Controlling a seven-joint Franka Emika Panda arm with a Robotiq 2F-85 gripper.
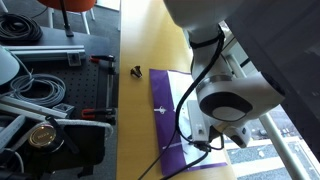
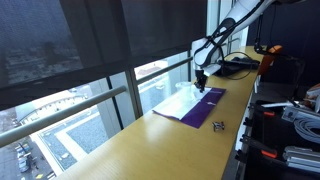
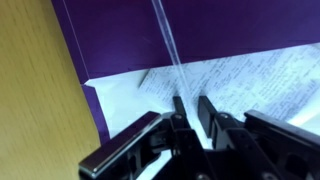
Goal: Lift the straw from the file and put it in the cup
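The purple file (image 3: 110,40) lies flat on the yellow table, its pale front showing handwriting; it shows in both exterior views (image 1: 172,152) (image 2: 186,104). A clear straw (image 3: 168,50) runs across the file's purple part and pale front and ends between my fingertips. My gripper (image 3: 192,106) is narrowed onto the straw's near end, just above the file. In the second exterior view my gripper (image 2: 201,87) hangs low over the file's far end, in plain sight below the arm (image 1: 213,138). The cup shows beside my gripper in the second exterior view.
A small black object (image 1: 135,71) (image 2: 218,125) lies on the table beside the file. Cables, clamps and gear (image 1: 45,95) crowd the side next to the table. A window (image 2: 70,60) runs along the table's other edge.
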